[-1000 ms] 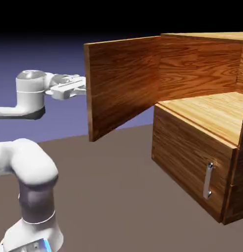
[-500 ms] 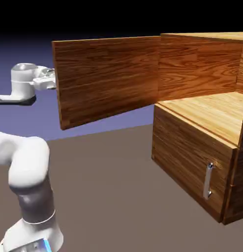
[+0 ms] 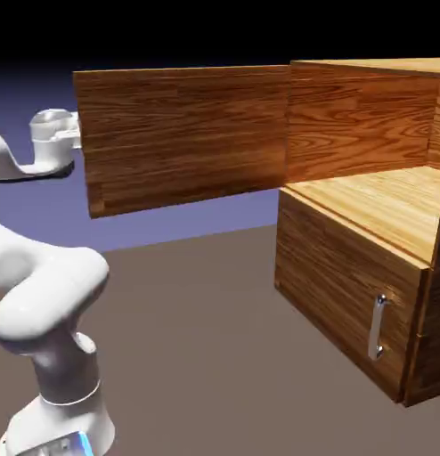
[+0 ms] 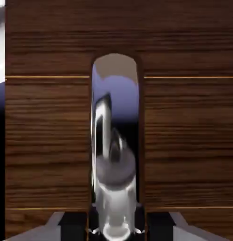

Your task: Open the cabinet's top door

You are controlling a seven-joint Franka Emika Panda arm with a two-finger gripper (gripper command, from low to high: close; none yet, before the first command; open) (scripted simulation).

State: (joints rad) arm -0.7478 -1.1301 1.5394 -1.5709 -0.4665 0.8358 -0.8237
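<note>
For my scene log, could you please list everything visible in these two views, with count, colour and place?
cabinet: one, reddish-brown wood grain, exterior view's right, upper compartment open.
top door: one, same wood, swung wide open toward the exterior view's left; it fills the hand view.
top door's handle: one, silver, hand-view centre, between the jaws.
lower panel: one, wood grain, shut, below the open compartment.
lower handle: one, silver, short, on the lower panel.
table: one, grey-brown.
backdrop: blue-violet.
arm: one, white, exterior view's left.
gripper: one, hidden behind the door's edge in the exterior view.
</note>
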